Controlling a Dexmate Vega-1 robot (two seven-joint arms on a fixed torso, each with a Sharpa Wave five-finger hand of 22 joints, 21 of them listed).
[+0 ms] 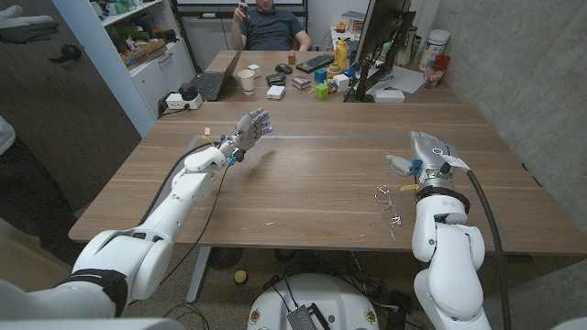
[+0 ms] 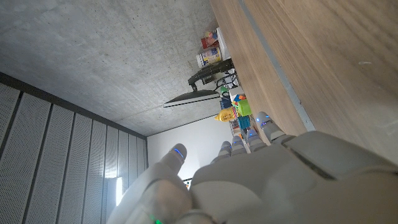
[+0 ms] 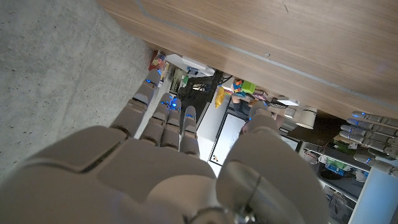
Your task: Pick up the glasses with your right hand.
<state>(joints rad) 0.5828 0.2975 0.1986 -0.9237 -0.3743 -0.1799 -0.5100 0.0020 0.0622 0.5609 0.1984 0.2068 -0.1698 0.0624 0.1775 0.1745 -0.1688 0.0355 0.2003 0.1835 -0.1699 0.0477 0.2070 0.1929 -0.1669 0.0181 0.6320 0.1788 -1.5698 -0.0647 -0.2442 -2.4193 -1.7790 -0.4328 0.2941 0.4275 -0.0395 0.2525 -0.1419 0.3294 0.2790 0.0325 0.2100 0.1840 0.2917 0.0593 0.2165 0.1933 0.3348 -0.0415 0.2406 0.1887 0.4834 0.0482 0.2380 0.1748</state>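
Both arms reach over a desk of wood in the head view. Left hand (image 1: 252,126) hovers mid-desk, fingers spread, empty; right hand (image 1: 431,156) near the right edge, fingers apart, empty. Glasses (image 1: 389,206) lie near the front edge, just beside the right forearm. No writing is legible.

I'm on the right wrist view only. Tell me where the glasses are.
Observer: The glasses lie on the table, beside the right forearm, nearer the robot than the right hand.
Operator: Say whether that hand holds anything.
Observer: Nothing; the glasses lie apart from it, untouched.
Operator: Report the left hand.
Observer: The left hand is over the table, a little left of the middle, fingers apart, holding nothing.
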